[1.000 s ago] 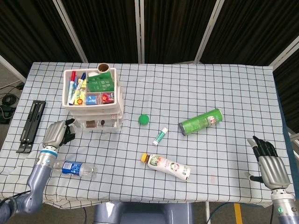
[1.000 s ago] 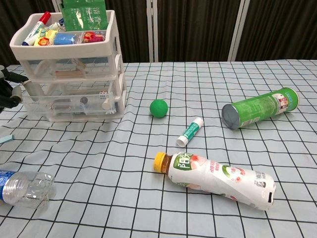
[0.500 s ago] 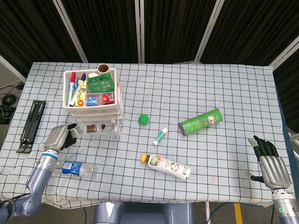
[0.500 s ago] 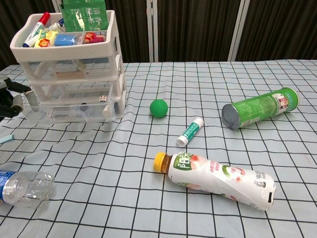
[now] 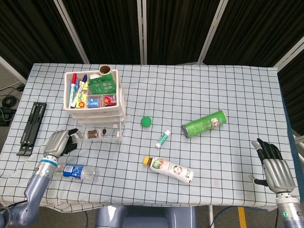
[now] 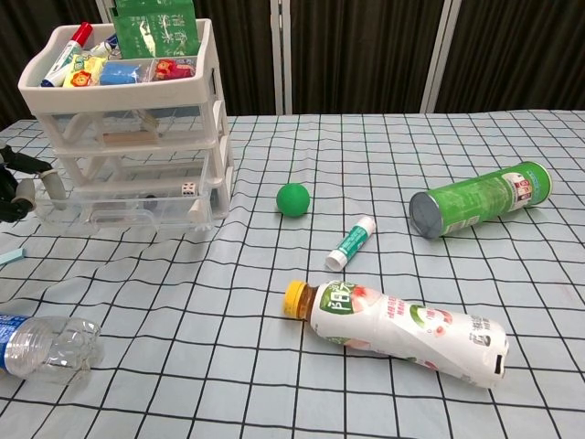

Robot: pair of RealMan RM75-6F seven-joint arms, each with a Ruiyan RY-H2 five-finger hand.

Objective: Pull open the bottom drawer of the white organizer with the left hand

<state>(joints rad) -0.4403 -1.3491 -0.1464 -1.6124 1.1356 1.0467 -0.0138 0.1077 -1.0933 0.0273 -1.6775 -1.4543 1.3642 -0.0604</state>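
The white organizer [image 5: 95, 95] [image 6: 137, 101] stands at the table's back left, its top tray full of pens and small packs. Its clear bottom drawer [image 5: 98, 134] [image 6: 128, 207] sticks out toward the table's front, with small items and a die inside. My left hand [image 5: 60, 142] [image 6: 15, 183] is at the drawer's front end, fingers pinching its left corner; the chest view shows only the fingertips at the left edge. My right hand [image 5: 273, 167] hovers over the table's front right corner with fingers spread, holding nothing.
An empty water bottle [image 5: 76, 171] [image 6: 41, 346] lies just in front of my left hand. A black stand [image 5: 32, 128] lies at the left edge. A green ball [image 5: 146, 121], glue stick [image 5: 163, 138], green can [image 5: 204, 123] and drink bottle [image 5: 168, 169] lie mid-table.
The bottom drawer has slid further out of the organizer toward the table's front. My left hand has drawn back with it. The right hand has stayed still.
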